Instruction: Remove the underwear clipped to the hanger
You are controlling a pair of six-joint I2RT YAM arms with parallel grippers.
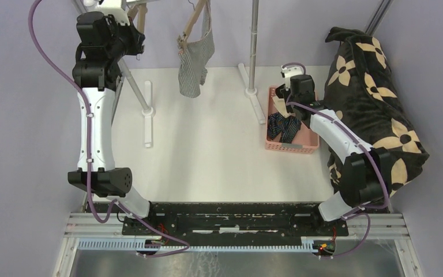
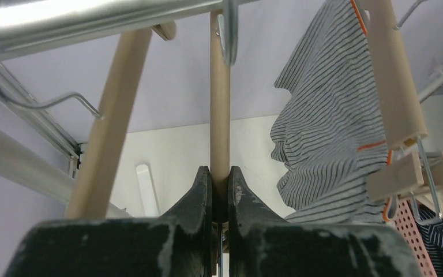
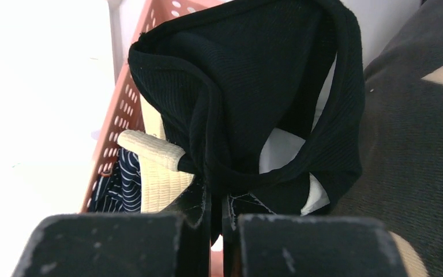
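Just past the arm bases, the white table (image 1: 207,156) lies open across its middle, with free room between the two arms. To the right, the flowered blanket (image 1: 375,98) crowds the table's edge, and the pink basket (image 1: 291,148) sits just beside it. The navy striped pair (image 1: 281,128) lies inside the basket. The right gripper (image 3: 215,199) hangs over the basket, its jaws pinched together on the black pair (image 3: 254,75), which dangles close against the blanket.

Farther back, the rack's feet and metal poles stand on the table. At the far left, the left gripper (image 2: 220,173) is clamped narrow on a wooden hanger bar (image 2: 220,104) under the metal rail (image 2: 92,20). To its right, apart from it, the grey-and-white striped pair (image 2: 329,133) hangs clipped to another wooden hanger (image 2: 393,75), with a lilac wall behind.
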